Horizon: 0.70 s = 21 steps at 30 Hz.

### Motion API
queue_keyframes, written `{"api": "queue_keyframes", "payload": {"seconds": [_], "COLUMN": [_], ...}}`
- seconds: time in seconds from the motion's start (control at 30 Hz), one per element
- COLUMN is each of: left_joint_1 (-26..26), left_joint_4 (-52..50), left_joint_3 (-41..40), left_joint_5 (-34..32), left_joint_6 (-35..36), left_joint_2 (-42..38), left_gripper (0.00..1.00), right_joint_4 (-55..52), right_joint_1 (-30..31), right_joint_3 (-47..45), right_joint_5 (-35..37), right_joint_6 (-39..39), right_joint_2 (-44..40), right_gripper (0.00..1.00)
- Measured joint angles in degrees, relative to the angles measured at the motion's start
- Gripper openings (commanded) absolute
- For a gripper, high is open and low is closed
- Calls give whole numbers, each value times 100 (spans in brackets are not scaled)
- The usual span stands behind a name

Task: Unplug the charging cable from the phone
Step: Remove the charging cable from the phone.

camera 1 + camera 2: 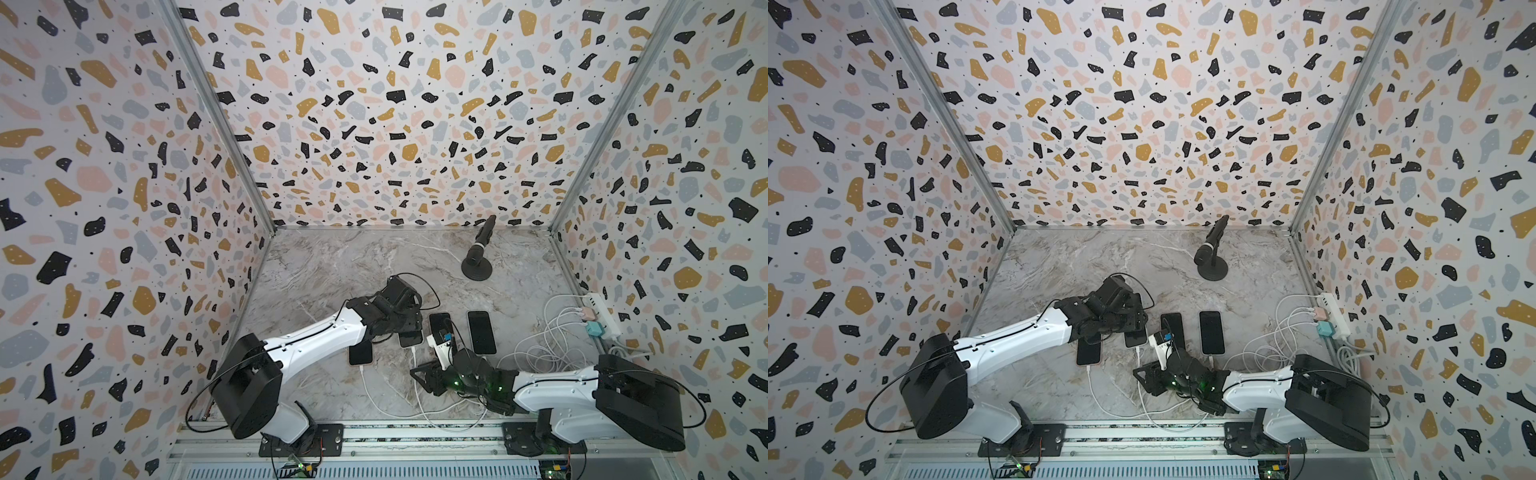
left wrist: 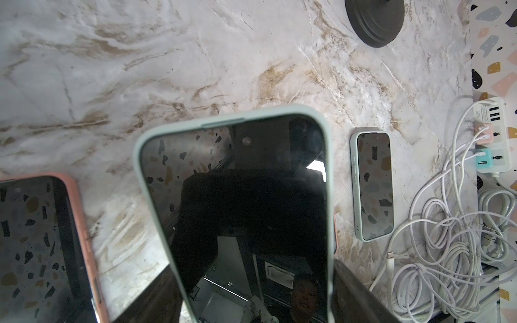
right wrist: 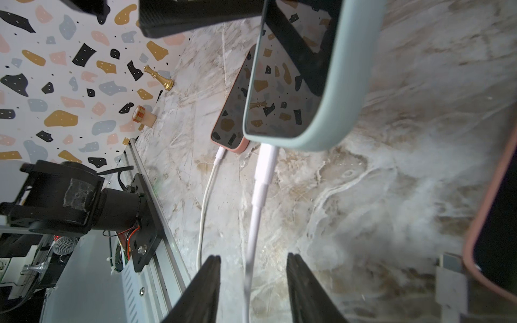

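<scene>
**Table** [image 1: 332, 266]: grey-brown marble top, boxed in by terrazzo-print walls [image 1: 374, 104].

**Phones**: four in a row across the near middle, screens up and dark.
- Phone [image 2: 237, 195]: second from the left, mint case. The left gripper [image 2: 251, 264] comes down on it from above and clamps it. Its fingers [image 2: 352, 290] press on the two long edges. Whether the phone lies flat or is lifted cannot be told.
- Left phone [image 1: 360, 352]: pink case, just left of the phone. A white lead [image 3: 205, 190] is plugged into its near end.
- Third phone [image 1: 439, 324]: pink case, just right of the phone, its near end hidden under the right wrist.
- Right phone [image 1: 481, 331]: mint case. A loose white plug [image 2: 390, 256] lies by its near right corner, apart from it.

**Cable** [image 3: 254, 223]: white, with its plug seated in the phone's near end. It runs over the table toward the near edge.

**Right gripper** [image 3: 253, 256]: low over the table, just on the near side of the phone, pointing left. The jaws are parted, with one finger on either side of the cable. A gap shows on both sides and nothing is gripped.

**Microphone** [image 1: 477, 259]: black, on a round stand, far right.

**Power strip** [image 1: 602, 313]: white, along the right wall, with a pink and a teal charger plugged in.

**Tangle** [image 1: 544, 345]: loose white leads between the power strip and the right phone.

**Chess piece** [image 3: 159, 77]: gold, upright by the left wall.
</scene>
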Motion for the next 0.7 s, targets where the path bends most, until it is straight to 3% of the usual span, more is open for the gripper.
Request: {"api": "queue_keyframes", "payload": {"seconds": [0.23, 0.7], "left_joint_1": [2, 22], "left_joint_4": [9, 20], "left_joint_3": [0, 0], "left_joint_5": [0, -2], "left_joint_6": [0, 2], "left_joint_2": [-4, -4], "left_gripper": [38, 37], "right_joint_4": [7, -76], "right_joint_1": [0, 0], "right_joint_3": [7, 160], "right_joint_5": [-33, -46], "right_joint_6": [-4, -35], "right_joint_2": [28, 9], "right_gripper": [40, 23]}}
